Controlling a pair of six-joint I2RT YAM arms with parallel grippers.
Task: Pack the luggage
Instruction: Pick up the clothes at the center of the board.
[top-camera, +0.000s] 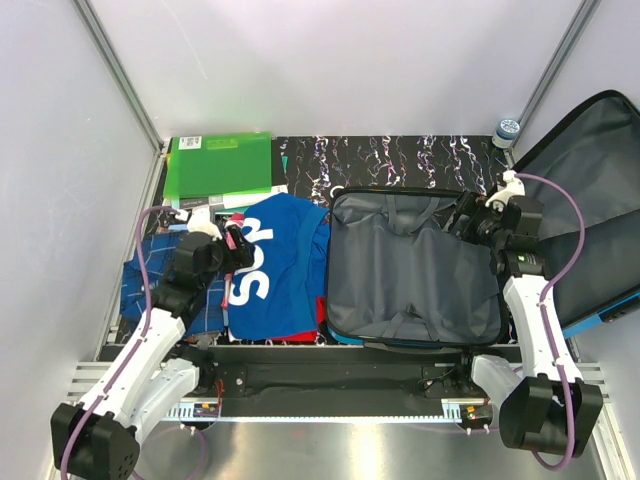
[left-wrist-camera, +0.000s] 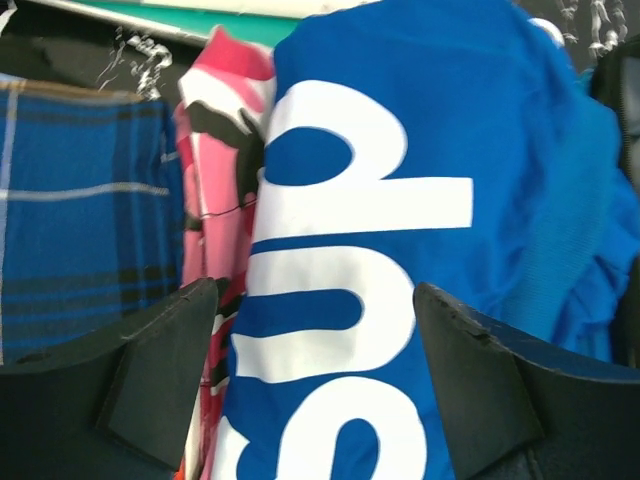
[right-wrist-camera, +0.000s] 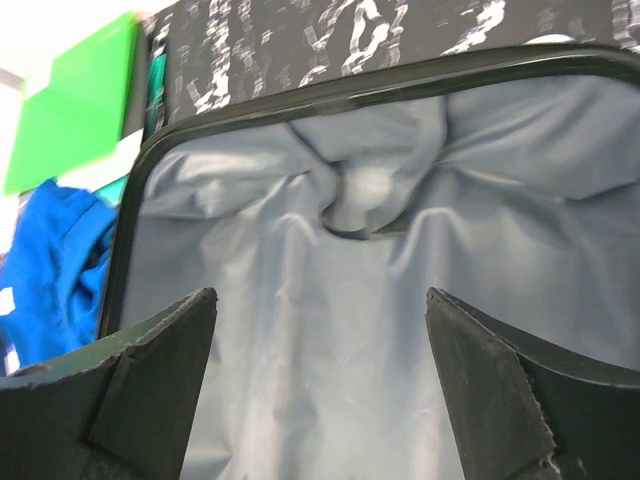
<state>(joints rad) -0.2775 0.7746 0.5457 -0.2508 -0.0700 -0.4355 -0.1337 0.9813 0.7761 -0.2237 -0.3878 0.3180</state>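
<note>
The luggage (top-camera: 410, 285) lies open at centre right, its grey lining (right-wrist-camera: 300, 250) bare and rumpled. Its lid (top-camera: 590, 190) leans up at the far right. A blue shirt (top-camera: 275, 265) with big white letters (left-wrist-camera: 330, 220) lies left of the luggage. My left gripper (top-camera: 232, 245) hovers low over the shirt's left edge. It is open (left-wrist-camera: 315, 290), with the lettered cloth showing between its fingers. My right gripper (top-camera: 468, 215) hangs over the back right of the luggage. It is open too (right-wrist-camera: 320, 295), with only lining beneath it.
A blue plaid cloth (top-camera: 145, 275) lies at the left, and a pink patterned garment (left-wrist-camera: 215, 150) sits between it and the shirt. Green folders (top-camera: 220, 165) are at the back left. A small bottle (top-camera: 507, 131) stands at the back right corner. Grey walls close in both sides.
</note>
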